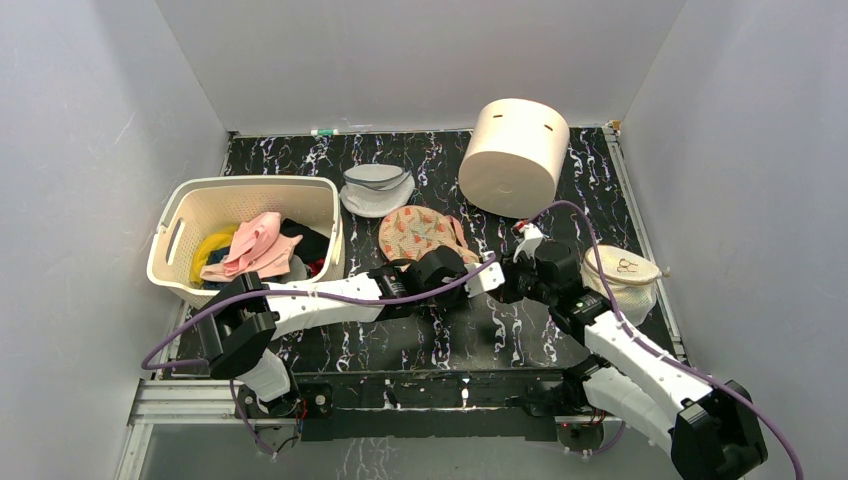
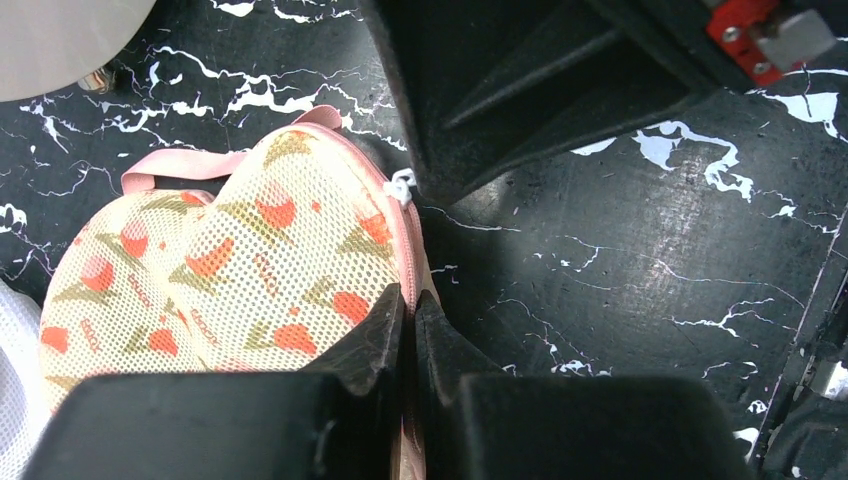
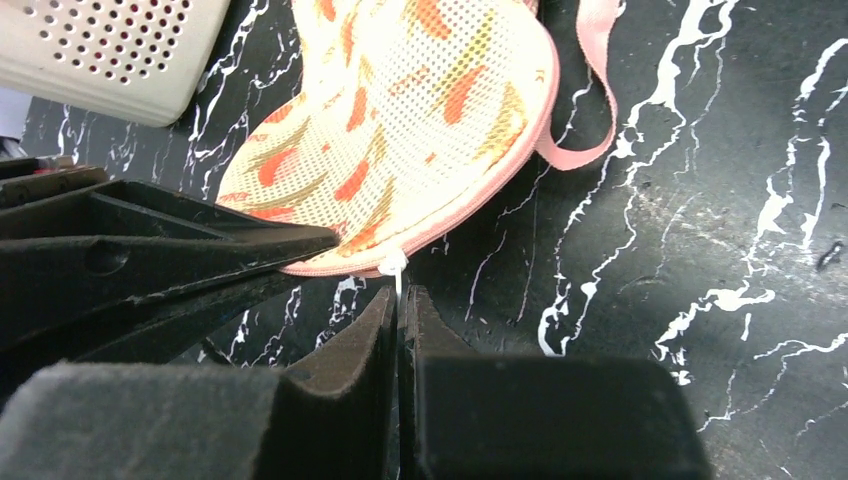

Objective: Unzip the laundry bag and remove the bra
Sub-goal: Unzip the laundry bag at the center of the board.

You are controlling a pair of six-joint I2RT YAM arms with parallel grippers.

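While pinning rim of mid-table laundry bag (image 2: pixel 230 270) w/ left gripper (image 2: pixel 408 305) clamped, pinching zip pull (image 3: pixel 393 266) in right gripper (image 3: pixel 398 300), clamped too. Unzip step. Next: drag pull round rim, holding firm.

Over the black marbled tabletop (image 1: pixel 470 340), its gripped rim lifted off it, just right of the white perforated basket (image 1: pixel 255 183) in the top view and apart from it: the laundry bag (image 1: pixel 420 232). Peanut-shaped, two rounded lobes, one broad face up. Beige-pink mesh printed with red-orange flowers and olive leaves. Pink zipper rim along the whole visible edge, zipped shut as far as shows. Pink loop strap (image 2: pixel 180 165) off the side away from the basket. Small white zipper pull (image 3: pixel 392 265) on the rim of one lobe, its thin white tie clamped in the right gripper (image 3: pixel 398 300). Pink rim close by pinched in the left gripper (image 2: pixel 408 305).
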